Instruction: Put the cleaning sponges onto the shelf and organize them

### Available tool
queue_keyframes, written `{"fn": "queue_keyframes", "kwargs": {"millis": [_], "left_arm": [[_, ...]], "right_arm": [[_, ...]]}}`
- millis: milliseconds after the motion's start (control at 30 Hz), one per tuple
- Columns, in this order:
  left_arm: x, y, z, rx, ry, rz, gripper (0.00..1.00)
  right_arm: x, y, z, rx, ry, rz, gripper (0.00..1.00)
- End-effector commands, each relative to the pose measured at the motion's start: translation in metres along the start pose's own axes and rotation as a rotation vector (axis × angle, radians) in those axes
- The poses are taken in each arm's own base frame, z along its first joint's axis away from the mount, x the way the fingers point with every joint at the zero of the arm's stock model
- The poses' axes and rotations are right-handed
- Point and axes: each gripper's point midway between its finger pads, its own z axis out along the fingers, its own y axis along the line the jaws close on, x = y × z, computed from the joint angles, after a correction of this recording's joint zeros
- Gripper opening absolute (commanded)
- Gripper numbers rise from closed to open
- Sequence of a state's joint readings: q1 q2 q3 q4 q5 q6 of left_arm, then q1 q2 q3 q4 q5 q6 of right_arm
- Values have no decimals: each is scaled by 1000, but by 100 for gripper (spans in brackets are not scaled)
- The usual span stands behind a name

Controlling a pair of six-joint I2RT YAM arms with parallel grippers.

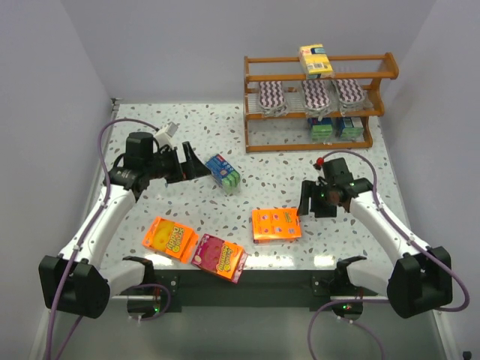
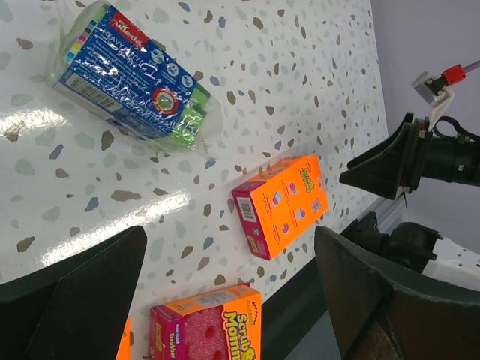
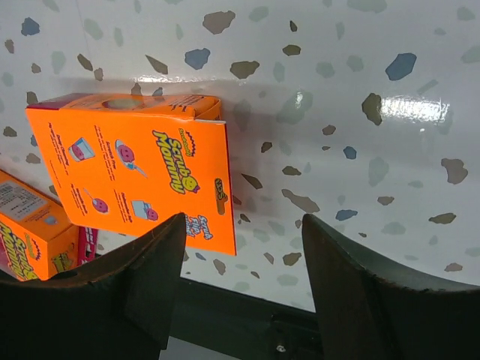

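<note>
The wooden shelf (image 1: 315,101) stands at the table's far right. A yellow block (image 1: 316,61) sits on its top tier, three zigzag pads (image 1: 316,95) on the middle tier, and blue-and-green blocks (image 1: 335,128) on the bottom tier. A blue-and-green wrapped pack (image 1: 223,172) lies on the table, just right of my open, empty left gripper (image 1: 196,166). It also shows in the left wrist view (image 2: 131,75), ahead of the gripper (image 2: 231,240). My right gripper (image 1: 309,202) is open and empty just right of an orange box (image 1: 276,224). In the right wrist view the gripper (image 3: 244,225) is beside that box (image 3: 142,176).
An orange box (image 1: 171,238) and a pink box (image 1: 219,257) lie near the front edge of the table. The left wrist view shows the pink box (image 2: 210,326), the orange box (image 2: 289,202) and the right arm (image 2: 427,161). Walls close in the table on the left and at the back.
</note>
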State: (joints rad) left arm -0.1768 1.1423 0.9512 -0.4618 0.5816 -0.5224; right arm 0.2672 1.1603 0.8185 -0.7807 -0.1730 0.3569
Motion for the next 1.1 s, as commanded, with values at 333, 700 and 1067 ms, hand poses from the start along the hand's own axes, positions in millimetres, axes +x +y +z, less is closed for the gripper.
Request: {"fn": "queue_keyframes", "kwargs": {"millis": [333, 700, 1067], "left_arm": [[-5, -5, -3, 28, -45, 2, 100], [-2, 0, 1, 20, -36, -10, 100], [-5, -2, 2, 28, -38, -11, 100]], "right_arm": [[7, 28, 42, -220, 5, 16, 61], [18, 23, 57, -221, 45, 33, 61], [9, 26, 50, -213, 23, 38, 61]]}}
